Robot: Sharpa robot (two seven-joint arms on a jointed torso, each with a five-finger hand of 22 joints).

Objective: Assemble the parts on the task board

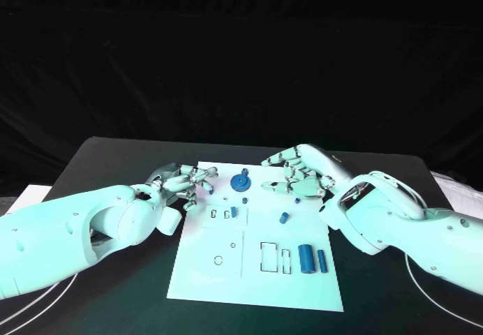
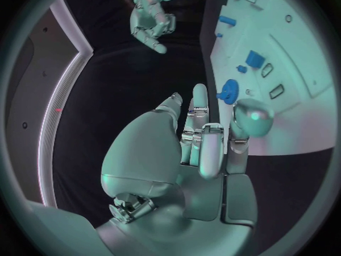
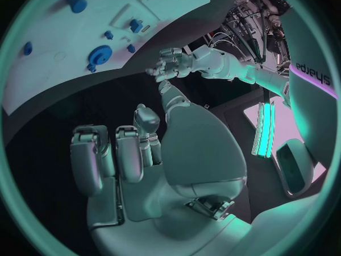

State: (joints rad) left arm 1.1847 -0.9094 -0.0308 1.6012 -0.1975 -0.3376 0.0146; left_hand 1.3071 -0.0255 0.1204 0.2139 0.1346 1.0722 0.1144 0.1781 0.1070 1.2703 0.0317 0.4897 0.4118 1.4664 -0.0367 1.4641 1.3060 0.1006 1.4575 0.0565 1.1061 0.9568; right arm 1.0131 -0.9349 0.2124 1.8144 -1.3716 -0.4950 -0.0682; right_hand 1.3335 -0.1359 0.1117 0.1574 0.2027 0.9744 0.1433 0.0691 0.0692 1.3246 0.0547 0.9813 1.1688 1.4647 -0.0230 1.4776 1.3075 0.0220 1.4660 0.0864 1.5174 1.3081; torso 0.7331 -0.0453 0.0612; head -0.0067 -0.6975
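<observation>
i see the white task board (image 1: 252, 272) lying in the middle of the black counter (image 1: 111, 157). my left robot hand (image 1: 181, 183) hovers at the board's far left corner, fingers loosely spread and grasping nothing. my right robot hand (image 1: 300, 174) hangs over the far right corner, fingers apart and half curled, also empty. between the two hands a round blue gear-like part (image 1: 241, 183) sits on the far end of the board. a small blue peg (image 1: 234, 211) stands nearer, close to the middle, and another small blue piece (image 1: 285, 218) lies to its right. two blue cylinders (image 1: 305, 260) stand side by side by the near right edge, next to empty slots.
</observation>
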